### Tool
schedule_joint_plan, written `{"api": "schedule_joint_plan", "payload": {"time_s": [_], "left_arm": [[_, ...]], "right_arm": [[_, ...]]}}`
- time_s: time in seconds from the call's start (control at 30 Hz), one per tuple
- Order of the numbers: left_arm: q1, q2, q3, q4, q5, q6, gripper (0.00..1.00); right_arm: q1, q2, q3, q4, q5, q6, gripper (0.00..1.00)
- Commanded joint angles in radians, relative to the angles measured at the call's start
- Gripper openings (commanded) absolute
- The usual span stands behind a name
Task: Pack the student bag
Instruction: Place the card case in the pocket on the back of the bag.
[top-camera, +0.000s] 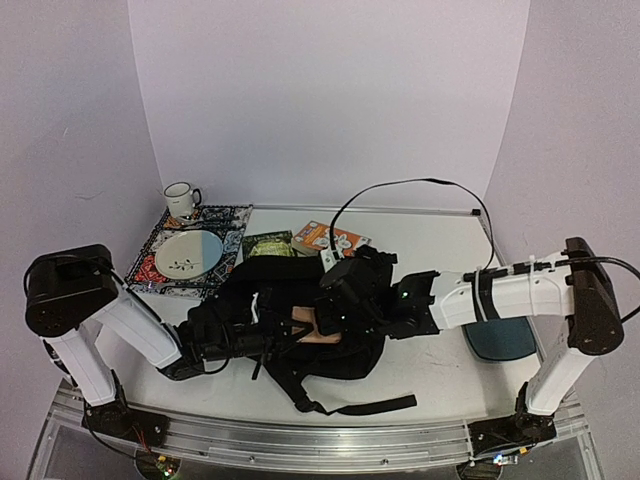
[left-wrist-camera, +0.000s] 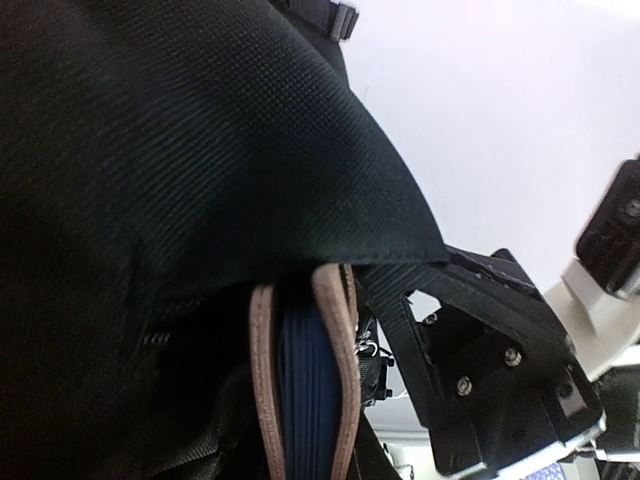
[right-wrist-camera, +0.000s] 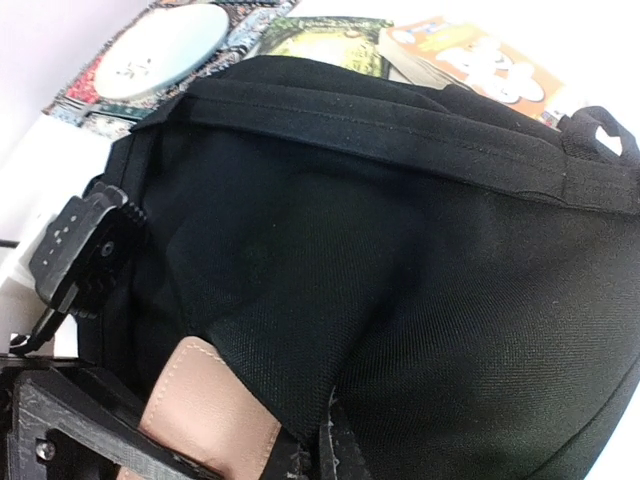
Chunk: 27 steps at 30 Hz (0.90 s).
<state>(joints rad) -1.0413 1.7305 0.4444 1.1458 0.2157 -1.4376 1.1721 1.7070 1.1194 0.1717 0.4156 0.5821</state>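
The student bag (top-camera: 300, 290), a big black backpack, lies mid-table and fills the left wrist view (left-wrist-camera: 150, 150) and the right wrist view (right-wrist-camera: 400, 250). My left gripper (top-camera: 250, 340) is under the bag's black flap, shut on a tan leather notebook. My right gripper (top-camera: 335, 310) sits over the bag's opening, shut on the bag's black fabric. The notebook pokes out from under the black flap (right-wrist-camera: 200, 415). Seen edge-on, it shows blue pages between tan covers (left-wrist-camera: 300, 400), with a black right finger (left-wrist-camera: 480, 350) beside it.
A patterned mat (top-camera: 225, 222) at back left carries a plate (top-camera: 188, 252) and a white mug (top-camera: 180, 198). A green book (top-camera: 265, 243) and an orange box (top-camera: 330, 237) lie behind the bag. A dark-teal pad (top-camera: 500, 338) lies right. A bag strap (top-camera: 370, 405) trails toward the front edge.
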Motion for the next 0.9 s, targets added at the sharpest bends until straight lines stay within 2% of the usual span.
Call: {"api": "schedule_joint_plan", "payload": {"time_s": [0.0, 0.13, 0.23, 0.4, 0.7, 0.87], "left_arm": [[-0.01, -0.111, -0.09, 0.077, -0.171, -0.027, 0.0], [-0.009, -0.187, -0.184, 0.074, -0.294, -0.055, 0.0], [-0.009, -0.213, -0.201, 0.069, -0.324, -0.051, 0.0], [-0.01, -0.157, -0.123, 0.068, -0.234, -0.026, 0.0], [-0.014, -0.091, -0.054, 0.068, -0.219, -0.055, 0.0], [-0.016, -0.059, 0.022, 0.068, -0.151, -0.03, 0.0]], "right_arm": [[0.012, -0.086, -0.026, 0.15, -0.007, 0.038, 0.0], [0.012, -0.102, -0.059, 0.151, 0.034, 0.048, 0.0], [0.012, -0.094, -0.052, 0.155, 0.004, 0.043, 0.0], [0.014, -0.078, -0.034, 0.188, -0.054, 0.035, 0.0], [0.016, -0.07, -0.004, 0.241, -0.101, -0.002, 0.0], [0.019, -0.048, 0.008, 0.261, -0.148, -0.015, 0.0]]}}
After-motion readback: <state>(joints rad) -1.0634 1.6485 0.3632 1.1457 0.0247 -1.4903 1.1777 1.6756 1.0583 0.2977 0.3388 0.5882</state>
